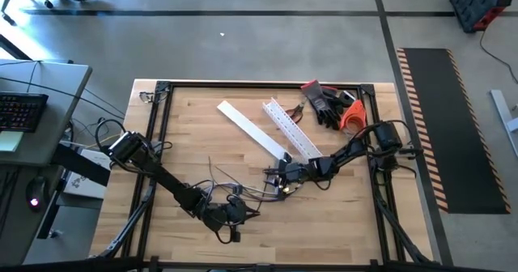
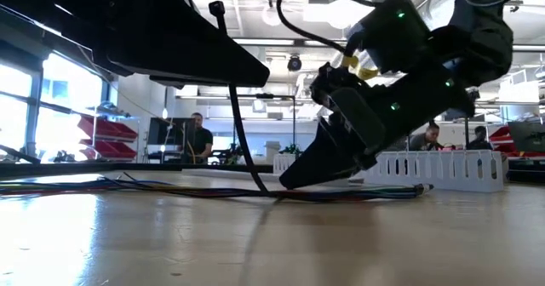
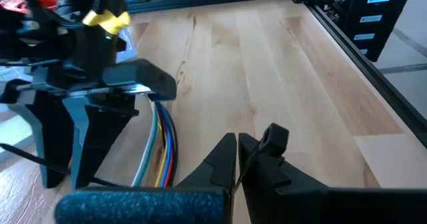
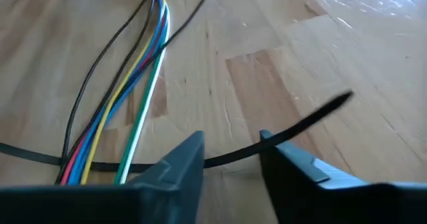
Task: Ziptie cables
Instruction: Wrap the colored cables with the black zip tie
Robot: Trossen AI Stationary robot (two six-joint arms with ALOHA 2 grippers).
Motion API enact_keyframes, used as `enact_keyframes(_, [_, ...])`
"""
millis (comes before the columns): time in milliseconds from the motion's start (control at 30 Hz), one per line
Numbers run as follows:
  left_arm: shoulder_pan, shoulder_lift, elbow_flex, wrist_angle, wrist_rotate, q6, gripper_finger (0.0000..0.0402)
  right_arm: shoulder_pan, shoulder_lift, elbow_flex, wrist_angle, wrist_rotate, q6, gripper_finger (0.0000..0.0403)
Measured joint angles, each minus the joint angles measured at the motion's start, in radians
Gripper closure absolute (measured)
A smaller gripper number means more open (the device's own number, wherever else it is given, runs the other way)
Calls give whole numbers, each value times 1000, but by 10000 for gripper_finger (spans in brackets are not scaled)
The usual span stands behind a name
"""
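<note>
The cables (image 4: pixel 143 71), a bundle of coloured and dark wires, lie flat on the wooden table (image 1: pixel 243 189) between my two grippers. A black ziptie (image 2: pixel 238 107) rises from the table beside them up to my left gripper (image 3: pixel 238 151), which is shut on it near the table's front. Its free tail (image 4: pixel 307 121) crosses the cables and runs through the gap of my right gripper (image 4: pixel 230 151). That gripper is low over the table, and its fingers stand apart on either side of the strap. Whether they touch the strap, I cannot tell. My left gripper pinches the ziptie between its two fingers just below the head end (image 3: pixel 267 144), which sticks out past the fingertips. The fingers slant down from the table's left. The strap (image 2: pixel 247 150) hangs in a curve below the hold, with its lower part on the table by the cables.
A long white slotted channel and a plain white strip lie slantwise at the far middle. Black gloves (image 1: pixel 324 102) and an orange tool (image 1: pixel 352 116) sit at the far right corner. A black frame (image 1: pixel 162 142) edges the table. People show in the room behind.
</note>
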Motion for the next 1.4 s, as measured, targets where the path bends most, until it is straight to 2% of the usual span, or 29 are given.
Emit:
enact_keyframes(133, [4, 0, 0, 10, 41, 8, 402, 12, 0, 0, 14, 22, -16, 371])
enact_keyframes(200, [6, 0, 0, 15, 64, 26, 402, 23, 0, 0, 21, 48, -41, 394])
enact_keyframes(500, [40, 0, 0, 56, 133, 74, 402, 122, -1, 14, 45, 255, -174, 402])
enact_keyframes(633, [71, 0, 0, 56, 140, 74, 402, 166, -3, 63, 36, 294, -283, 403])
enact_keyframes(800, [105, 0, 0, 40, 167, 50, 402, 207, -4, 167, -134, 315, -356, 403])
enact_keyframes(1000, [114, 0, -5, 37, 166, 4, 402, 258, -4, 297, -400, 496, -413, 403])
enact_keyframes(1133, [113, 0, -5, 29, 167, -18, 402, 283, -4, 326, -423, 581, -472, 403])
enact_keyframes(1400, [131, 0, -5, 19, 185, -113, 402, 285, 18, 361, -429, 619, -552, 403])
